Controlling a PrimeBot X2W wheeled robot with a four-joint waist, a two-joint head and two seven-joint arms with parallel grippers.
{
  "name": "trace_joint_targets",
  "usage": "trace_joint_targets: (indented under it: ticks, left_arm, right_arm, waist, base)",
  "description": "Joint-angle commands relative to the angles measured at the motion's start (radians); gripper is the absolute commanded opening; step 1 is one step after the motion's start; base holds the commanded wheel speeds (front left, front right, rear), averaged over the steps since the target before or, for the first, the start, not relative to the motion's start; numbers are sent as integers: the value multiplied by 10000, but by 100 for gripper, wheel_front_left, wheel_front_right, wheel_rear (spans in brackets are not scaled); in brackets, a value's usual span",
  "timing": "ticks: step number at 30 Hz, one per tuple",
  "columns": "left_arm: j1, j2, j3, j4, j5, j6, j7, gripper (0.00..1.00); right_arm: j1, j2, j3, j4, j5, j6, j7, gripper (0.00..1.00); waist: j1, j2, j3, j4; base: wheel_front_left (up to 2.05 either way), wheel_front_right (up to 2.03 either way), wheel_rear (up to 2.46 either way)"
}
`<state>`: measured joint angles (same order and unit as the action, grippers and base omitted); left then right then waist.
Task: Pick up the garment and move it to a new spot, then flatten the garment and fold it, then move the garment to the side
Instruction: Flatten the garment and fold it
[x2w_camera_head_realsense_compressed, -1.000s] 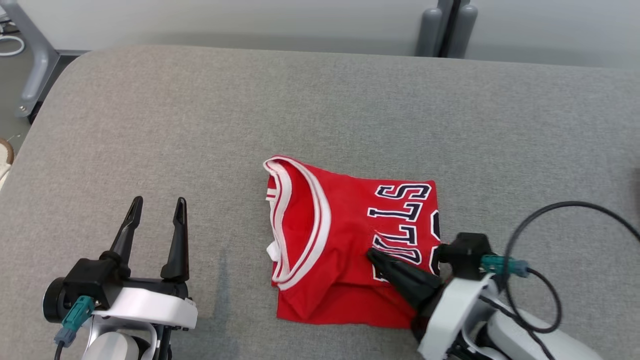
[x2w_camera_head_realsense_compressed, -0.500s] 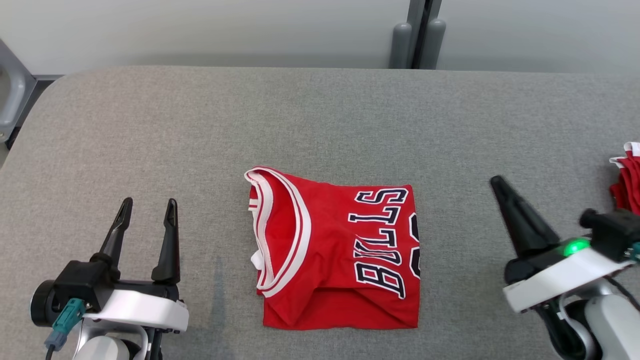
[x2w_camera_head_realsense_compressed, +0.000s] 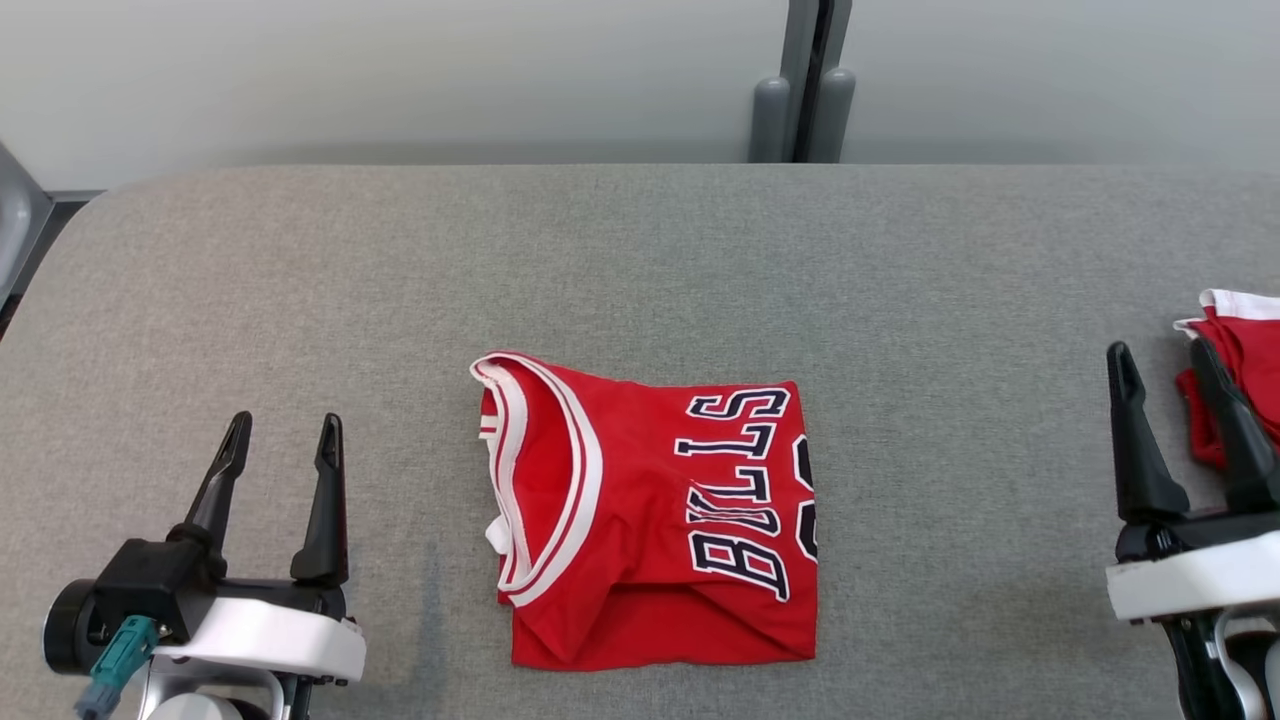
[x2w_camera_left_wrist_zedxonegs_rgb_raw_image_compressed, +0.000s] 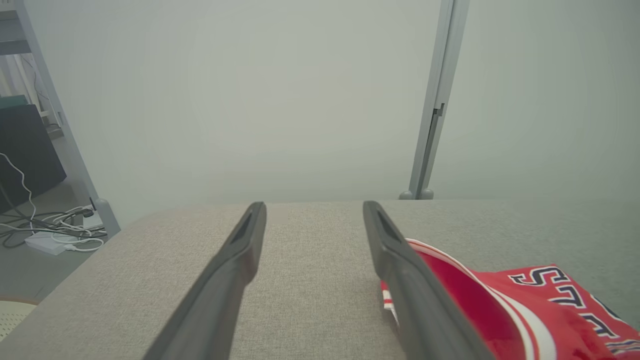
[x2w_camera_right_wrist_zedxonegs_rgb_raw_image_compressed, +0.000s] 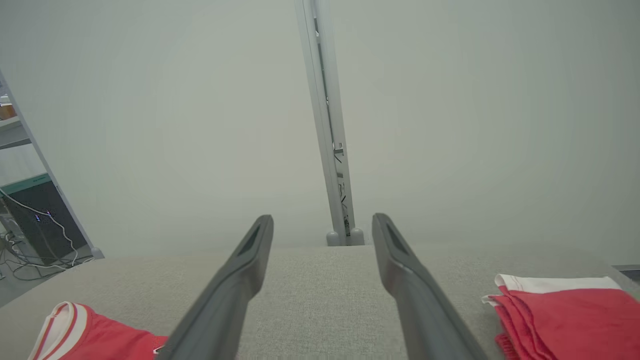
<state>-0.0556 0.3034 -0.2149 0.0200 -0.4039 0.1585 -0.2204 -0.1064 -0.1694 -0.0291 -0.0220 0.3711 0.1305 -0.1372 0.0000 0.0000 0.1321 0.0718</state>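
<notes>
A folded red jersey (x2w_camera_head_realsense_compressed: 650, 510) with white trim and dark lettering lies near the middle of the grey padded table (x2w_camera_head_realsense_compressed: 640, 270). It shows at the lower right of the left wrist view as the jersey (x2w_camera_left_wrist_zedxonegs_rgb_raw_image_compressed: 525, 310), and its trimmed corner (x2w_camera_right_wrist_zedxonegs_rgb_raw_image_compressed: 75, 332) shows at the lower left of the right wrist view. My left gripper (x2w_camera_head_realsense_compressed: 283, 433) stands open to the jersey's left, apart from it, holding nothing. Over by the table's right side, my right gripper (x2w_camera_head_realsense_compressed: 1162, 362) is open and empty too, well clear of the jersey.
A second folded red garment (x2w_camera_head_realsense_compressed: 1240, 370) lies at the table's right edge, just beyond my right gripper, also the garment (x2w_camera_right_wrist_zedxonegs_rgb_raw_image_compressed: 565, 312) in the right wrist view. A grey post (x2w_camera_head_realsense_compressed: 800, 90) stands behind the table against the pale wall. Cables (x2w_camera_left_wrist_zedxonegs_rgb_raw_image_compressed: 45, 235) lie on the floor at left.
My right gripper has let go of the jersey's lower right part and drawn back to the right, now open. The head camera has shifted, bringing the second garment into view. The left gripper stayed put.
</notes>
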Motion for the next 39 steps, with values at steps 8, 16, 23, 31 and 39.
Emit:
trace_joint_targets:
  ticks: [8,16,23,31,39]
  left_arm:
    - [306,178,-18,-223,-28,97,110,100]
    - [186,200,-84,-305,-41,138,164,100]
    - [146,205,-115,-291,-63,182,132,100]
    - [-13,210,-138,-303,-80,164,68,100]
    - [-230,145,-170,-187,-102,105,-41,100]
  right_arm:
    - [558,117,-337,-270,-267,4,305,100]
    - [424,135,-358,-234,-272,6,393,100]
    - [363,114,-295,-220,-337,4,458,100]
    - [134,-45,-145,-198,-630,4,693,50]
    - [-206,-246,727,-151,-629,6,1061,0]
  waist:
    - [0,0,-200,-192]
    - [0,0,-87,-165]
    - [0,0,-43,-147]
    - [0,0,179,-90]
    - [0,0,462,44]
  base:
    - [0,0,0]
    - [0,0,0]
    - [0,0,0]
    - [0,0,0]
    - [0,0,0]
